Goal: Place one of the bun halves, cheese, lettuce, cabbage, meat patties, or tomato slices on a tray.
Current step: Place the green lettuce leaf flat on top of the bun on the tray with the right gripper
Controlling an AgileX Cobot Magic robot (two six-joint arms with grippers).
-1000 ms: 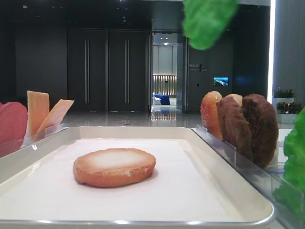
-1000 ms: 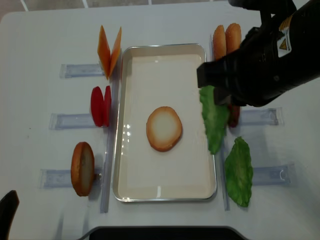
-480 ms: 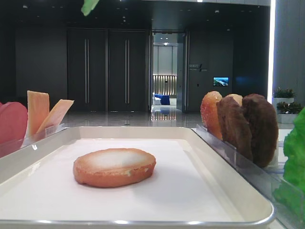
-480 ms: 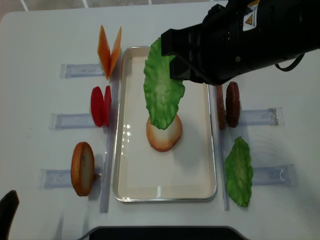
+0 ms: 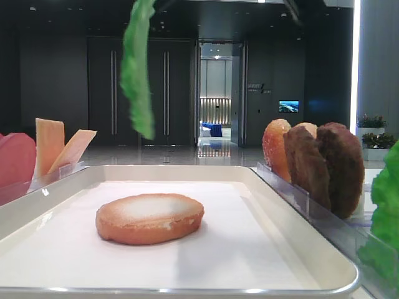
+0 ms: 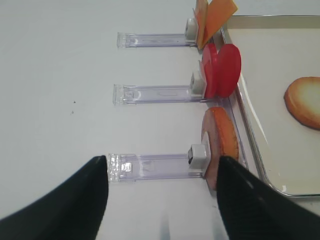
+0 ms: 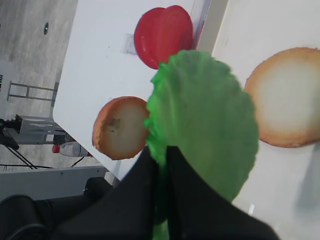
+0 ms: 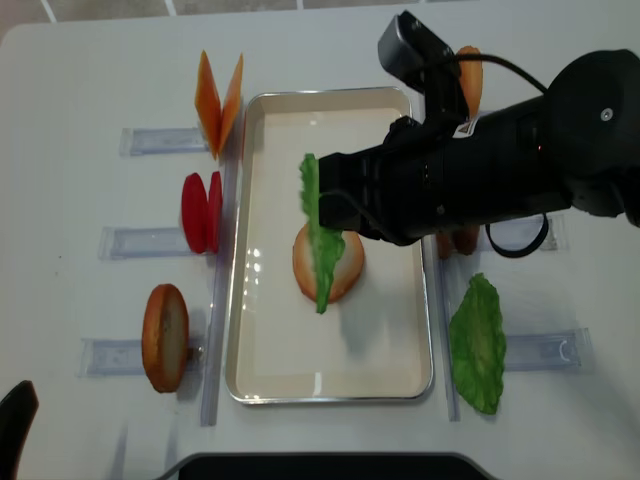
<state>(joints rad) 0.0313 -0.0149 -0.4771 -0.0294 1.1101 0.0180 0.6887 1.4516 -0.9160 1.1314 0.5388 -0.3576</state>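
Note:
My right gripper is shut on the edge of a green lettuce leaf, which hangs edge-on above the cream tray. One bun half lies face up on the tray liner, right under the leaf. In the low view the lettuce dangles above and left of that bun half. My left gripper stands open over the table beside a standing bun half, holding nothing. Cabbage is out of view.
Left of the tray stand cheese slices, tomato slices and a bun half in clear holders. Right of it lie a second lettuce leaf, meat patties and another bun, partly under the right arm.
The right arm has swung left with the lettuce, from the tray's right rim to over the bun half. The leaf now hangs lower and edge-on.

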